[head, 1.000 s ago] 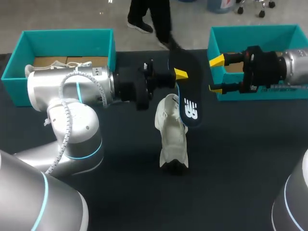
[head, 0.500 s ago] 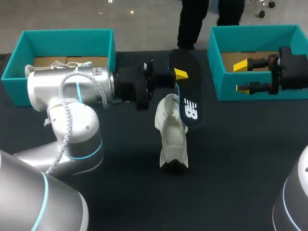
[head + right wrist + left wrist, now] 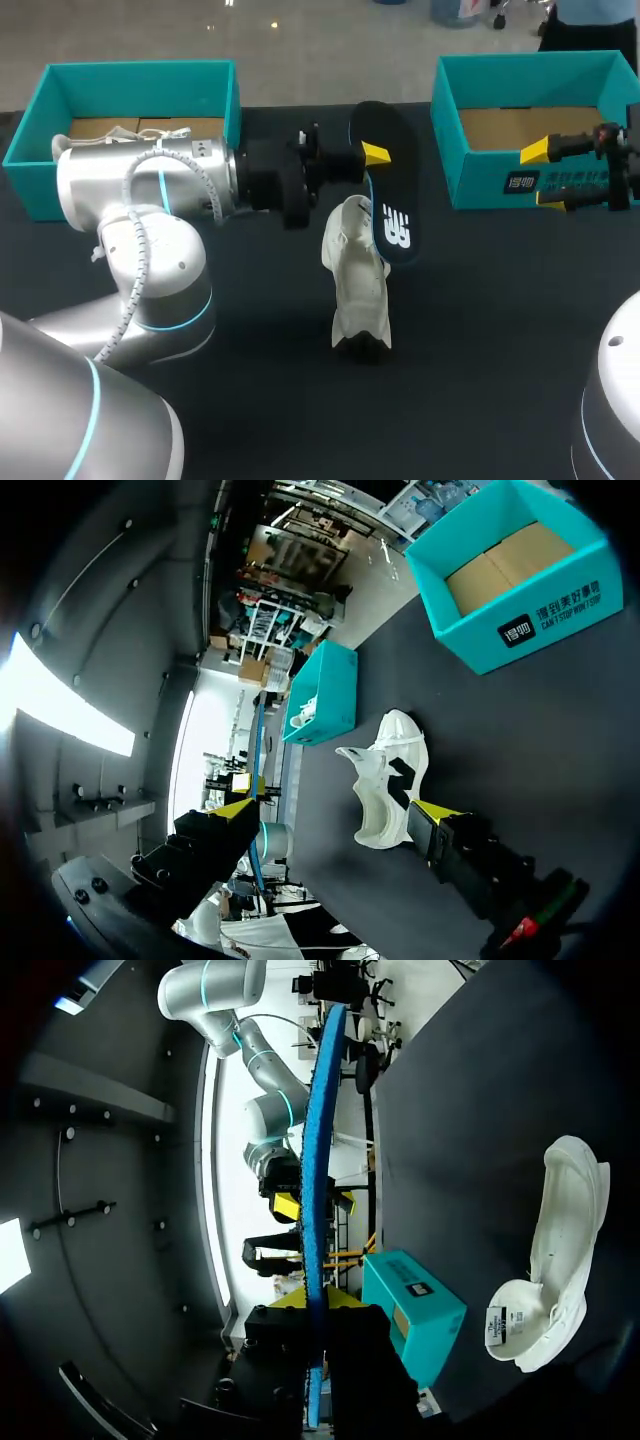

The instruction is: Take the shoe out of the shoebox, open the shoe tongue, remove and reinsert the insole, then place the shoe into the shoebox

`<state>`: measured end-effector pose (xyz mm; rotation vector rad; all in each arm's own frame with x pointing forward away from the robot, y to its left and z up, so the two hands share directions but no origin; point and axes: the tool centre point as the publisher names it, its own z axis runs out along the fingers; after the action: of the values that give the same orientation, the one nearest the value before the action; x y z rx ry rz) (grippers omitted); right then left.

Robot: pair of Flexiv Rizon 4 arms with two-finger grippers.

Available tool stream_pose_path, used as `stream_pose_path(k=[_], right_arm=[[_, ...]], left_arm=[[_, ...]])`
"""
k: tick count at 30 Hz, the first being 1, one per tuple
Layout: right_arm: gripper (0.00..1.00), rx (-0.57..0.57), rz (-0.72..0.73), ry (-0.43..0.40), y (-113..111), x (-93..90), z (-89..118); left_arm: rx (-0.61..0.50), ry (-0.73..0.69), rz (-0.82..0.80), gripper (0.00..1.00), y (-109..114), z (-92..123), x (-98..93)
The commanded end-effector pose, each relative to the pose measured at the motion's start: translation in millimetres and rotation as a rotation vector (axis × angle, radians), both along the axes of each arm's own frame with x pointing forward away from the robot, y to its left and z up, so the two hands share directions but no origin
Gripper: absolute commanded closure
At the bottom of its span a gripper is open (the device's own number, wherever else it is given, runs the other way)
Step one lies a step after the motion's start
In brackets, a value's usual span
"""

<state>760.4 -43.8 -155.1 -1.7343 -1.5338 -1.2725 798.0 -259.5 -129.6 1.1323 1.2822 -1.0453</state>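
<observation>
The left pincer [image 3: 372, 156] is clenched on a dark insole [image 3: 388, 205] with a blue underside, holding it on edge above the black table [image 3: 480, 340]. The white shoe [image 3: 358, 290] lies on the table near the insole, outside both boxes. The right pincer [image 3: 543, 178], fingers spread and empty, hangs before the right shoebox [image 3: 470, 70], well apart from the shoe. The left shoebox [image 3: 140, 72] stands behind the left arm.

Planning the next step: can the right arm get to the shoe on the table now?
Probably yes. The right gripper is open and empty by the right-hand box, with bare table between it and the shoe. Only the insole held by the left gripper stands close to the shoe.
</observation>
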Motion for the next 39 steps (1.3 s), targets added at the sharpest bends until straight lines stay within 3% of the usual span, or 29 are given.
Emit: stream_pose_path(k=[1,26,30,39], right_arm=[[0.0,-0.03,-0.055,0.0,-8.7,-15.9,7.1],[0.0,-0.024,-0.053,0.002,-9.4,-16.7,7.6],[0.0,-0.024,-0.053,0.002,-9.4,-16.7,7.6],[0.0,-0.024,-0.053,0.002,-9.4,-16.7,7.6]], left_arm=[[0.002,-0.002,0.003,1.0,-0.8,-0.3,-1.0],[0.002,-0.002,0.003,1.0,-0.8,-0.3,-1.0],[-0.102,0.181,-0.024,1.0,10.1,1.6,-24.6],[-0.101,0.516,-0.123,1.0,32.4,-10.6,-59.7]])
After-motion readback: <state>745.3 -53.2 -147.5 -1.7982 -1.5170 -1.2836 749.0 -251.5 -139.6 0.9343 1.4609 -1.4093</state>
